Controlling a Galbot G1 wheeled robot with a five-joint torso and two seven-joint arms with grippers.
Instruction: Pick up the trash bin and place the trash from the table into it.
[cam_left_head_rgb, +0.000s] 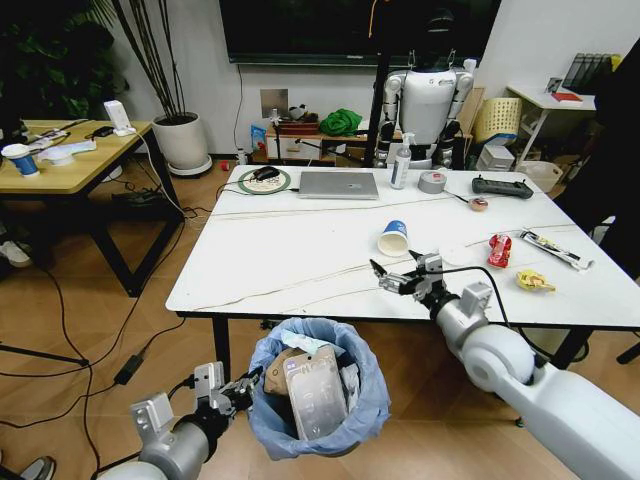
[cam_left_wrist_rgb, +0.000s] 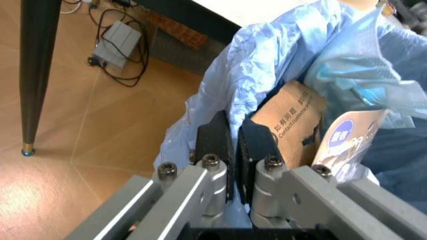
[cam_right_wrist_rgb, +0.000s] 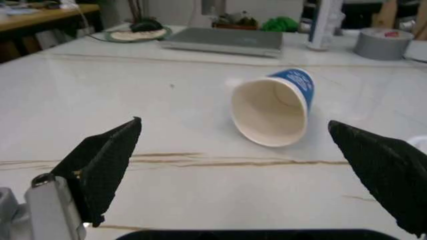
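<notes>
- Head view: the trash bin (cam_left_head_rgb: 318, 400), round, lined with a crumpled light-blue bag and holding a brown cardboard piece (cam_left_head_rgb: 283, 370), hangs just off the table's (cam_left_head_rgb: 300, 250) near edge.
- Left gripper (cam_left_wrist_rgb: 233, 145) is clamped on the bin's bagged rim.
- Right gripper (cam_left_head_rgb: 395, 277) hovers spread wide above the near edge, facing a tipped white-and-blue paper cup (cam_right_wrist_rgb: 275, 105).
- Red wrapper (cam_left_head_rgb: 499, 250) and yellow wrapper (cam_left_head_rgb: 534, 281) lie toward the right edge.
- White marble-look top, wooden floor.

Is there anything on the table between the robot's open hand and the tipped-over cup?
No. In the right wrist view, only bare table lies between the open right gripper and the paper cup.
</notes>
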